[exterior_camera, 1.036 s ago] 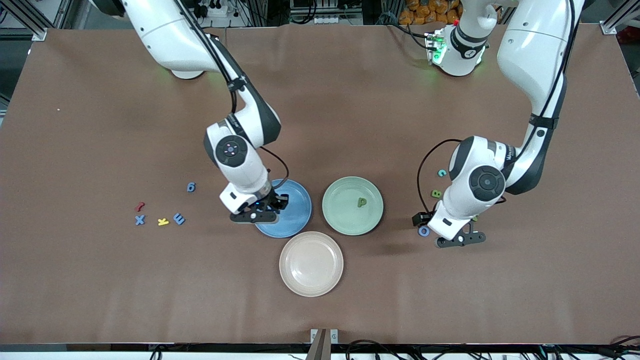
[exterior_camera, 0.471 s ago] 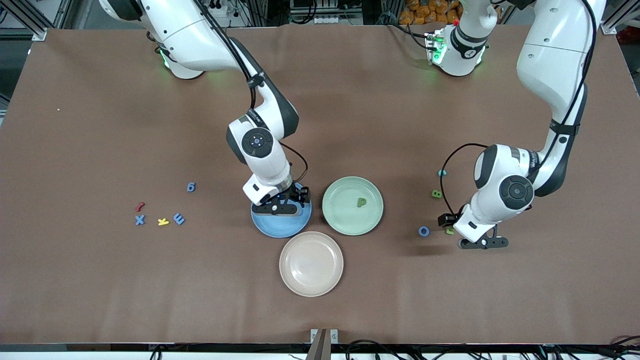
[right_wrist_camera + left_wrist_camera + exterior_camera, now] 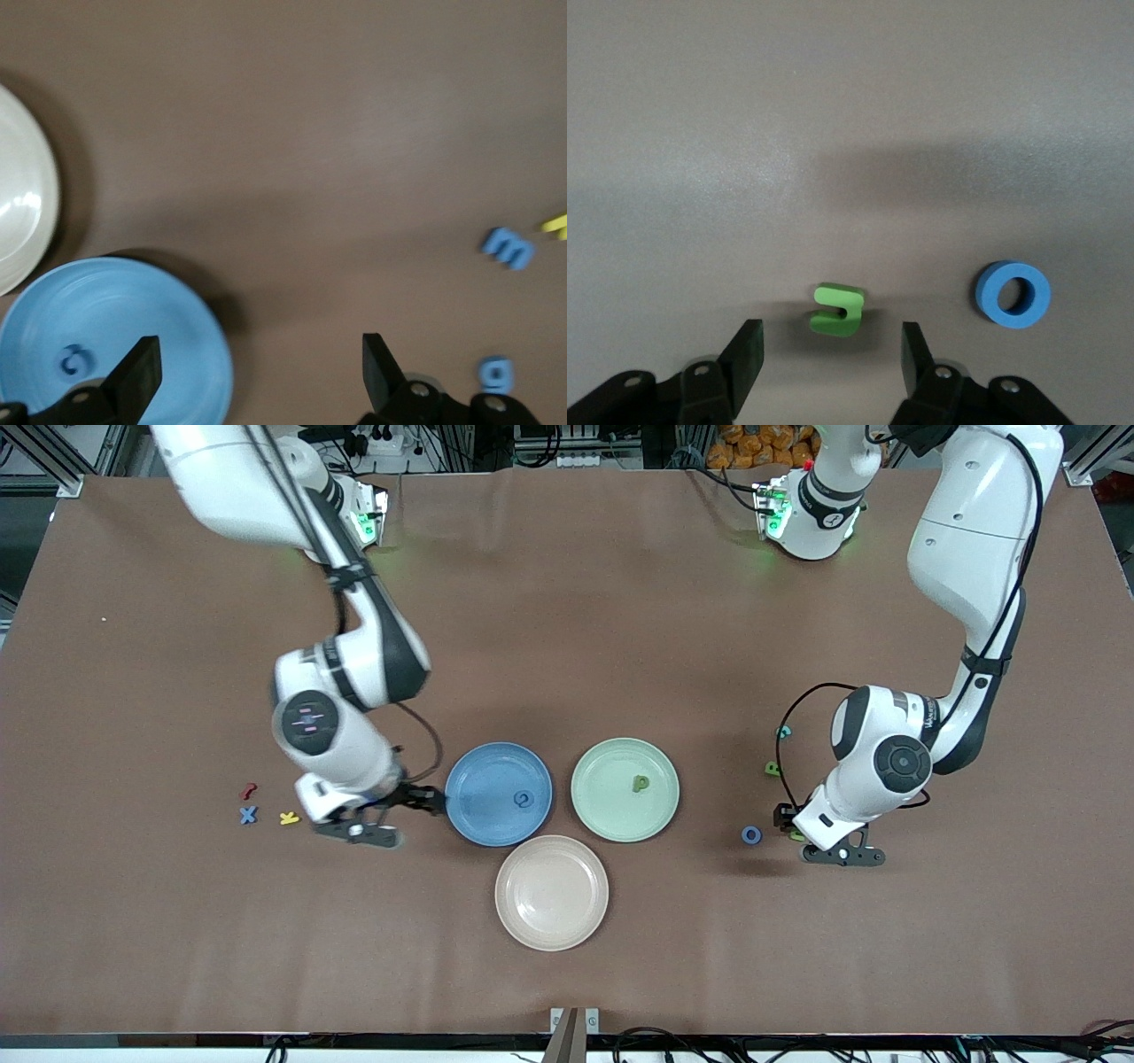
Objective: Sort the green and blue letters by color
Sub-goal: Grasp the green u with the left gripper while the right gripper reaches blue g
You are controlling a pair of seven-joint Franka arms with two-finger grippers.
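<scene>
The left claw (image 3: 831, 354) hangs wide over a green letter (image 3: 836, 310) on the bench (image 3: 620, 602), beside a blue ring letter (image 3: 1013, 294). The right claw (image 3: 257, 367), wide and empty, hovers beside the blue plate (image 3: 478, 815), which holds what looks like one blue letter (image 3: 523, 800).

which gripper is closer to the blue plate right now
Right. The right gripper is beside the blue plate, toward the right arm's end. The left gripper is over a green letter, past the green plate.
</scene>
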